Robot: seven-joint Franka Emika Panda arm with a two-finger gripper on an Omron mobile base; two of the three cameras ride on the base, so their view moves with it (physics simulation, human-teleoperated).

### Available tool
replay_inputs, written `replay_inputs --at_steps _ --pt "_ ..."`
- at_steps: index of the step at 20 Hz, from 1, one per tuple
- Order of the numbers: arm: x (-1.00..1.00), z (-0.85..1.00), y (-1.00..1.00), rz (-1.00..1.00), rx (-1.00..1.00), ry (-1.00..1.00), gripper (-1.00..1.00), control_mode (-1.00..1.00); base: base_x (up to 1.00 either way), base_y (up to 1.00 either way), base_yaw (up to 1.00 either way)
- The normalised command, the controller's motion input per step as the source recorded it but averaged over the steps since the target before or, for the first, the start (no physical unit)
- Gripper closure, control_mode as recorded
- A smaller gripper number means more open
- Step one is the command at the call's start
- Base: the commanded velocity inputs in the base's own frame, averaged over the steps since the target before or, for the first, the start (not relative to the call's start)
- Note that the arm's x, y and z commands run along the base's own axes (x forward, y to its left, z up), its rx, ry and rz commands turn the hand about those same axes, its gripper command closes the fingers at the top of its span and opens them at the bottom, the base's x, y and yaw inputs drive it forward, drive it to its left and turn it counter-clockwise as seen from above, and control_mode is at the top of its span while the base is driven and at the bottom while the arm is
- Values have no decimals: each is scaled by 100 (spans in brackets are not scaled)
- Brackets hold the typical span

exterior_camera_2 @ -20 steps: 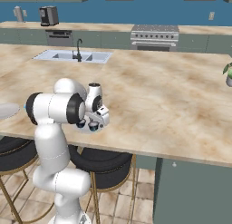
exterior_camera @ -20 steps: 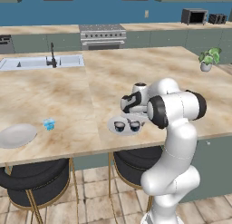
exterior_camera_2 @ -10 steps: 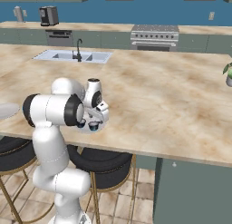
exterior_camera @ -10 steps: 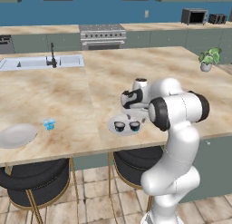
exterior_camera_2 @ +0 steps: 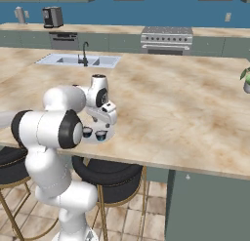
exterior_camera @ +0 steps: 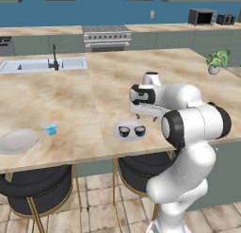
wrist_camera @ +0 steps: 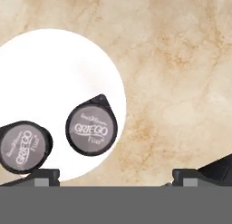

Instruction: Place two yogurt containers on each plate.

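On the near plate (exterior_camera: 128, 130) you have two dark cups (exterior_camera: 124, 131), (exterior_camera: 140, 130) side by side, both upright. Your gripper (exterior_camera: 140, 115) hangs just above the plate's far edge, fingers (wrist_camera: 41, 175) spread wide, holding nothing. From the hand camera one cup (wrist_camera: 91, 127) sits between the fingertips and the other (wrist_camera: 23, 145) is by the left tip. Off to your left, the second plate (exterior_camera: 18, 140) lies bare near the counter (exterior_camera: 70, 100) edge, with the light blue cup (exterior_camera: 51, 129) just beside it on the counter.
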Motion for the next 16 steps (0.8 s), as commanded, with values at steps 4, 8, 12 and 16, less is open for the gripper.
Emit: replay_inputs --at_steps 4,8,12,16 --pt "-20 20 0 21 0 0 -100 -100 0 0 0" --pt "-18 8 0 31 0 -1 -100 -100 0 0 0" --pt "-18 11 -5 27 0 -3 -100 -100 0 0 0" --pt "-21 22 0 18 0 -8 -100 -100 0 0 0"
